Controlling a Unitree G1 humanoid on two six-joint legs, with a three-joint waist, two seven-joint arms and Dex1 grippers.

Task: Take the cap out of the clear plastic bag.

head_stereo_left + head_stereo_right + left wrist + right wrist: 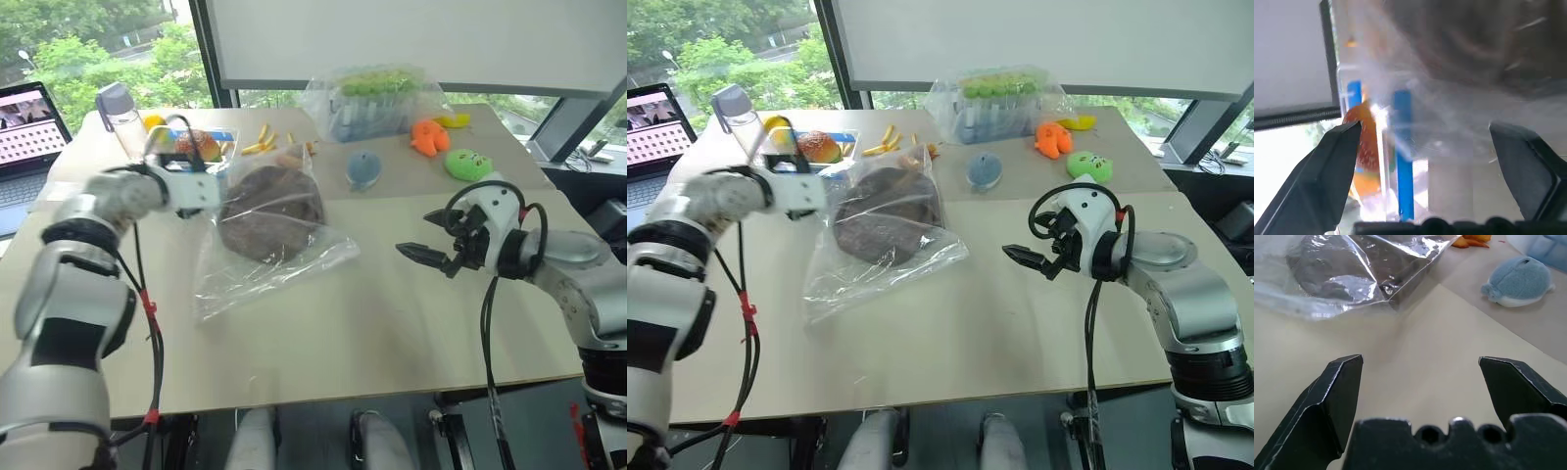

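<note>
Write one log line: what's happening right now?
cap: inside clear plastic bag | left end effector: open by bag | right end effector: open, empty

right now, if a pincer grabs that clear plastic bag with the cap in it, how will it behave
The clear plastic bag is thin and creased, so it would probably flop and crumple. Its glossy film may slip between the fingers. The cap bulges inside it, so that weight would likely sag or slide toward the low end when lifted.
</note>
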